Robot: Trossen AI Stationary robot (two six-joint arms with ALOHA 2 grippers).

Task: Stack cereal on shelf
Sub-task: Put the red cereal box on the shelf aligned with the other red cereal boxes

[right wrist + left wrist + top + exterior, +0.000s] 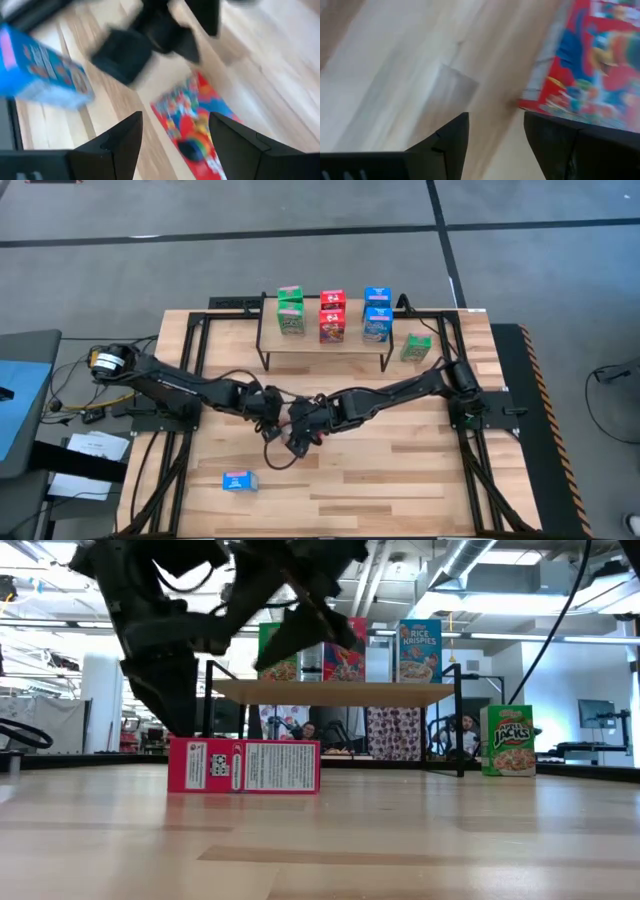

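A red cereal box (pixel 245 765) lies flat on the table, near its middle, printed front up (pixel 195 125). My left gripper (pixel 495 135) hangs open just beside it, with one finger (pixel 555 145) at the box's edge (pixel 530 105) and nothing between the fingers. My right gripper (pixel 175 140) hovers open above the same box, slanting down. The shelf (pixel 352 340) at the far side carries green (pixel 290 308), red (pixel 332 315) and blue (pixel 377 312) boxes, two of each colour. My left gripper has one finger right at the lying red box's edge (pixel 530 105); I cannot tell whether it touches the box. My right gripper touches nothing.
A green box (pixel 416 347) stands upright on the table to the right of the shelf. A blue box (pixel 238 480) stands upright near the table's front left. Both arms (pixel 200 390) crowd the table's middle, their grippers close together.
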